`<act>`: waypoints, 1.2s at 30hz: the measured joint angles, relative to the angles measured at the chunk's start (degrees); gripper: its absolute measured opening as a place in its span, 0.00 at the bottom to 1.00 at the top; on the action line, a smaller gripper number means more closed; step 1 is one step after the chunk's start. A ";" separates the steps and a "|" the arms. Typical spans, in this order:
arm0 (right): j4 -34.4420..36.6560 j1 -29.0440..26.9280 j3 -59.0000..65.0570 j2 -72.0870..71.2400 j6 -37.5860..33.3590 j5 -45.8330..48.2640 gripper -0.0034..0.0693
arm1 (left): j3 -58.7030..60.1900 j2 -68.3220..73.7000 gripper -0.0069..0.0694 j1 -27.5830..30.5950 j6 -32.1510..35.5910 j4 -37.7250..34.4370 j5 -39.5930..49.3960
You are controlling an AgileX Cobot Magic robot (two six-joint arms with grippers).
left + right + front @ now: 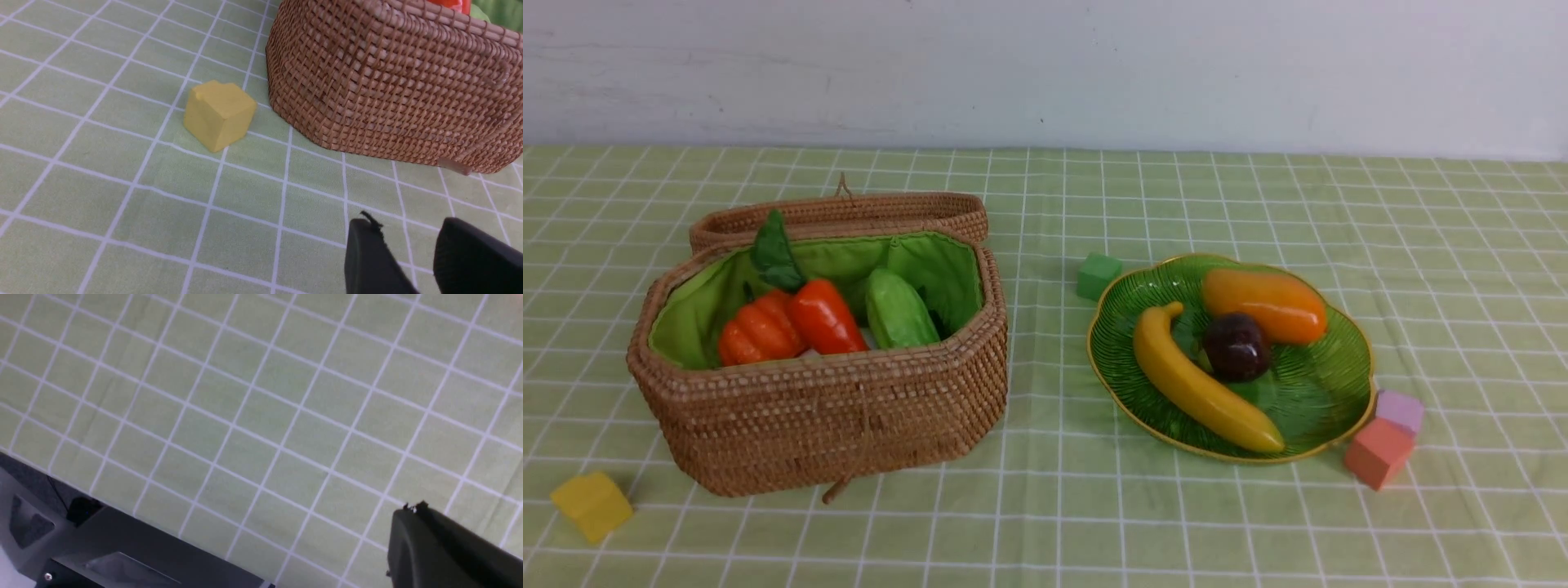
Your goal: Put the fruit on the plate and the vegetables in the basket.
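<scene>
Sorting looks unfinished; four cubes still lie loose on the cloth.
My left gripper (412, 261), jaws parted and empty, hangs beside the basket (392, 81); my right gripper (441, 547) is clenched empty over bare worktop (245, 416).

A staged tabletop test setup: checked green tablecloth (1258, 204) against a bare white wall (1045, 65), toy produce, foam cubes.

I see four foam cubes on the checked cloth (1045, 506). From the green cube (1098, 275), the pink cube (1399, 410) and red cube (1377, 453) lie far right, touching; the yellow cube (591, 505) lies far left.
</scene>
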 joint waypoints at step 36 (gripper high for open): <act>-12.01 -28.09 50.78 -47.38 9.56 -49.75 0.05 | 0.00 0.00 0.40 0.00 0.00 0.00 -0.06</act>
